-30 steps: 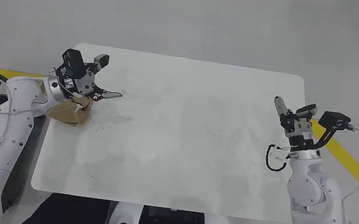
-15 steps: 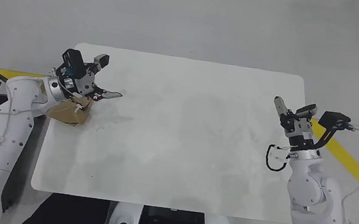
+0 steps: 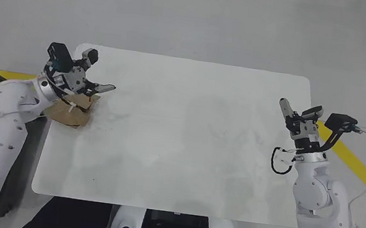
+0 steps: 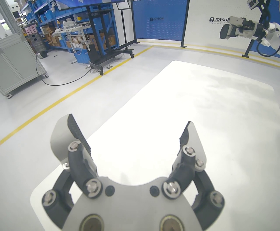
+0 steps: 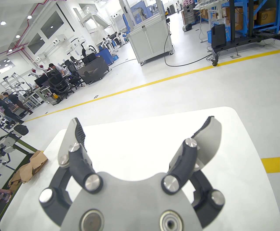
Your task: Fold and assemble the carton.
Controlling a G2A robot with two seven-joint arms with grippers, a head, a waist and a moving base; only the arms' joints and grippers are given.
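At the table's left edge the carton lies as a flat, rumpled piece of brown cardboard, its outer side level with or slightly past the rim; the right wrist view shows it at that far corner. The left gripper hangs just beyond it toward the table's middle. The wrist sits over the cardboard and the jaws are spread wide with nothing between them, as the left wrist view confirms; whether any part of the arm touches the carton I cannot tell. The table stretches white and bare across the middle. At its right edge, well apart from the carton, the right gripper is also spread and empty, pointing across the table. I judge the task to be at its very start: no flap is raised and nothing is gripped. The next move takes the left gripper, still open and empty, away to the left past the table's edge, leaving the cardboard where it lies.
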